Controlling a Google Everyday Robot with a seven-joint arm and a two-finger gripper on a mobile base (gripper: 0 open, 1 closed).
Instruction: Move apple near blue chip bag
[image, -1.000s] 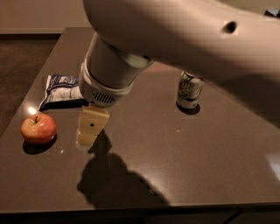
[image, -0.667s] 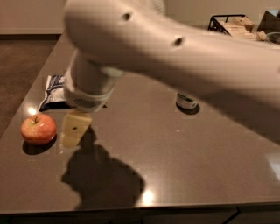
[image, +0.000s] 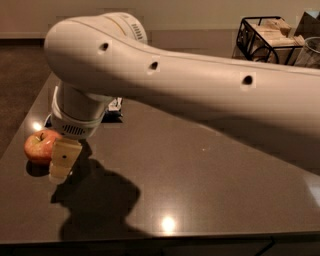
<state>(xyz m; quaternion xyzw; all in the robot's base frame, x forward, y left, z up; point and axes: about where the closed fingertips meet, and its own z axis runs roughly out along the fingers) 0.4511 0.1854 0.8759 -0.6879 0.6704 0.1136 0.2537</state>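
1. Apple (image: 40, 146) near left edge of table (image: 210, 190), in front of blue chip bag (image: 114, 105). Bag mostly hidden behind arm (image: 200, 95); print unreadable.
2. Gripper (image: 62, 167) low over table, just right of apple, overlapping its edge. Opening not discernible.
3. Versus 0.7 s ago: gripper shifted left, closer to apple. Apple unmoved.
4. Wire basket (image: 265, 35) far right, on back of table.

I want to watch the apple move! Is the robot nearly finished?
Not yet. Done: the gripper is down beside the apple. In hand: reaching to take hold; the apple rests on the table. Left: carrying it to the blue chip bag, peeking from behind the arm.
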